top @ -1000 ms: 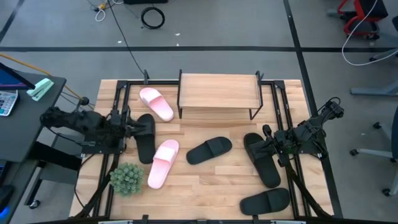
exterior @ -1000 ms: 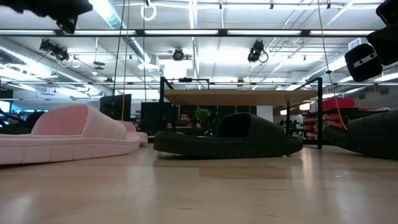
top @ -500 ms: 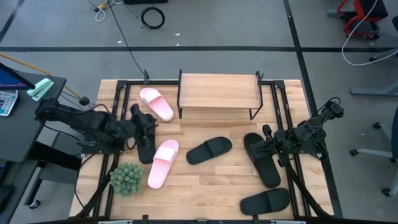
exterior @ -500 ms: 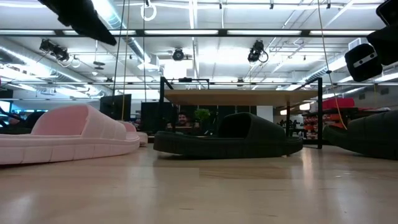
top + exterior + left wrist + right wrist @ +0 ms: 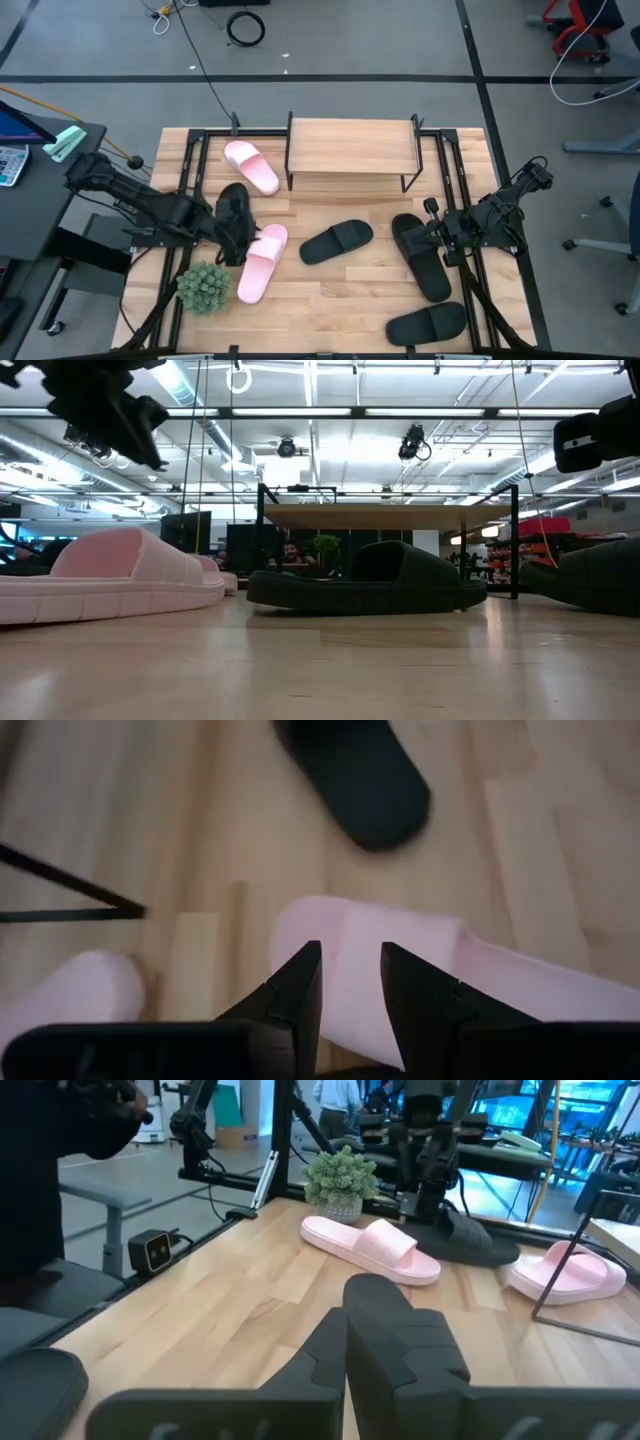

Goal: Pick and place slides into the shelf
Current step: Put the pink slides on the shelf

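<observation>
Slides lie spread over the wooden table (image 5: 330, 300): one pink slide (image 5: 251, 166) near the left leg of the shelf (image 5: 352, 146), a second pink slide (image 5: 262, 262) nearer the front, a black slide (image 5: 336, 241) in the middle, and two more black ones on the right side, one long (image 5: 420, 256) and one at the front edge (image 5: 427, 322). The shelf stands at the far side of the table, and no slide can be seen on its plank top. The left gripper (image 5: 237, 212) is above the left part of the table, just beside the toe end of the second pink slide, and it covers most of another black slide (image 5: 236, 250) under it. In the left wrist view its two dark fingers (image 5: 300, 985) are a little apart with a narrow gap, nothing is between them, and they point down at the pink slide (image 5: 400, 970); the middle black slide (image 5: 355, 775) shows further away. The right gripper (image 5: 432, 222) hangs at the right side, above the long black slide. In its own wrist view the fingers (image 5: 395, 1330) are pressed together and hold nothing. This view looks across the table to the pink slide (image 5: 370, 1245), a small green plant (image 5: 340, 1178) and the other arm. In the low view the middle black slide (image 5: 365, 578) lies in front of the shelf (image 5: 390, 515).
</observation>
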Controlling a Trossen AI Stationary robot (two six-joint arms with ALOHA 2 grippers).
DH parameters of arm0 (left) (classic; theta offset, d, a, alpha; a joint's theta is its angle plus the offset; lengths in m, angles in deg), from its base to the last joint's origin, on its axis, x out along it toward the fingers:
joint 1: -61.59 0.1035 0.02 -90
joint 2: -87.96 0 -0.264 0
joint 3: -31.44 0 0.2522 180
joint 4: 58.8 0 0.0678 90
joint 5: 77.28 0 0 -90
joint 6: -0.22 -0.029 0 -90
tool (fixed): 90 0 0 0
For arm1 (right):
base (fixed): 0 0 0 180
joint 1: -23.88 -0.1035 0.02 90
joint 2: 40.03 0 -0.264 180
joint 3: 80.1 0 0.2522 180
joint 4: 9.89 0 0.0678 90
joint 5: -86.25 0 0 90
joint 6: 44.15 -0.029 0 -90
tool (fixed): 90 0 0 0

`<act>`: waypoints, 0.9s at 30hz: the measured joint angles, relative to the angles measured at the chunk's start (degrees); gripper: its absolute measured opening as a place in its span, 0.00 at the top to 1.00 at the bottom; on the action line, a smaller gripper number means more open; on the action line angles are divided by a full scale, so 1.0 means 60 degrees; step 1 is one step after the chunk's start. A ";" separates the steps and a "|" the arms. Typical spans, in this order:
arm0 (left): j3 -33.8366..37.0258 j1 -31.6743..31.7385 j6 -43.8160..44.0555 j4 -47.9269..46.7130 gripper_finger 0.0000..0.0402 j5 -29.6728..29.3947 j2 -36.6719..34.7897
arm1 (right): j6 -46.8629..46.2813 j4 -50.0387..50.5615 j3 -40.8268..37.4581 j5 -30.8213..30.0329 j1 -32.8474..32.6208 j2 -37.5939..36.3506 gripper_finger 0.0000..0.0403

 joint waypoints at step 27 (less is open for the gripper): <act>-0.0007 -0.0841 0.0807 0.0975 0.57 -0.0946 0.3504 | 0.0852 -0.0003 0.0000 -0.0155 0.0000 -0.0002 0.97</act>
